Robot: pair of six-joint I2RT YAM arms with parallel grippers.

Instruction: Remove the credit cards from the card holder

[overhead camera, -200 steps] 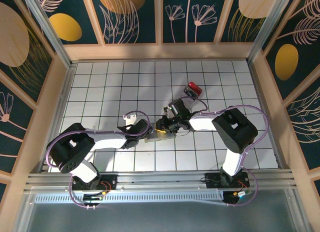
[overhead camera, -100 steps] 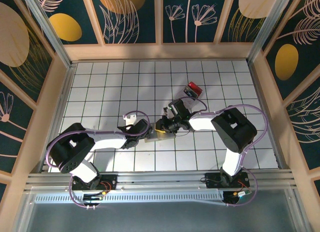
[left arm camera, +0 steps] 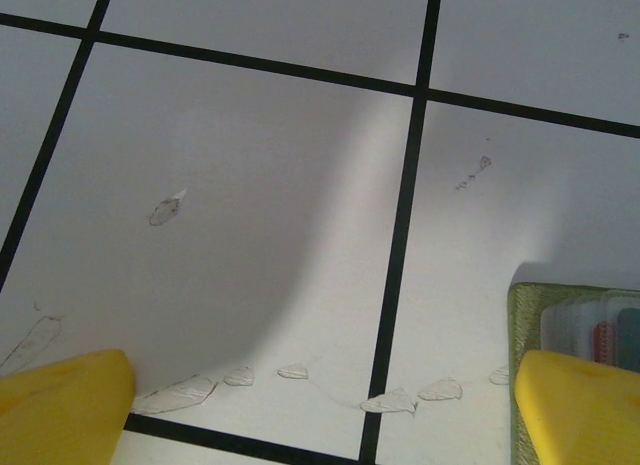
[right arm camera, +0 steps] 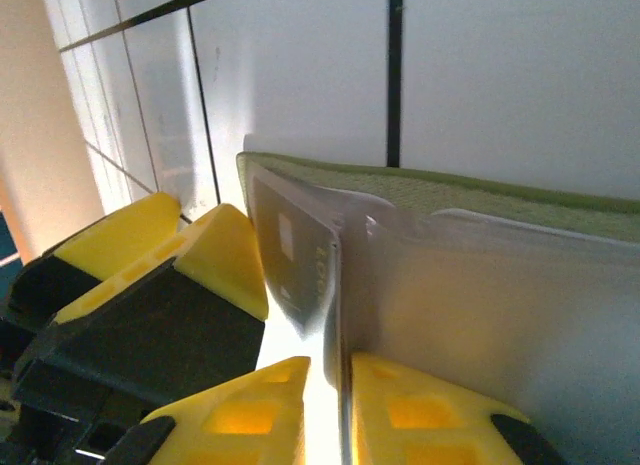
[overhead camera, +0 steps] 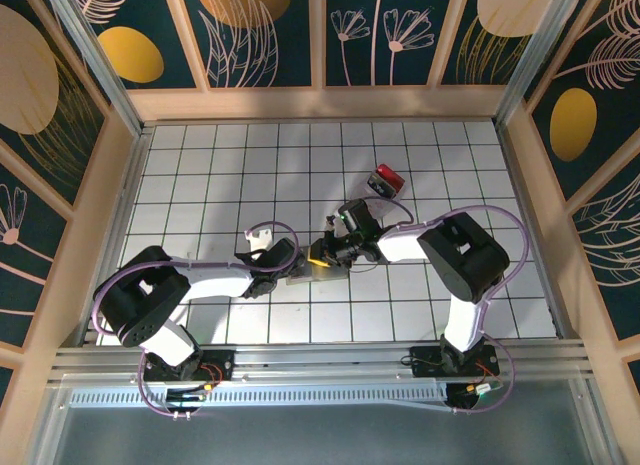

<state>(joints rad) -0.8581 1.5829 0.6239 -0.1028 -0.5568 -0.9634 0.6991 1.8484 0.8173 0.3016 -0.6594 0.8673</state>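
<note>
Your card holder [right arm camera: 480, 190] is lying open near the middle of the desk [overhead camera: 200, 175], showing a yellow-green rim around a pale, glossy inside. The right gripper [right arm camera: 328, 370] is pinching narrowly on a grey card [right arm camera: 295, 255] that is standing up out of the holder. The left gripper [left arm camera: 320, 395] is gaping wide right at the holder's corner, while bare desk is stretching away to the far and left sides and a small red object [overhead camera: 386, 178] is sitting near the right arm.

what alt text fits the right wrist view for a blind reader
The right gripper pinches the edge of a grey card sticking up from the open green card holder, which lies on a white table with black grid lines.
</note>
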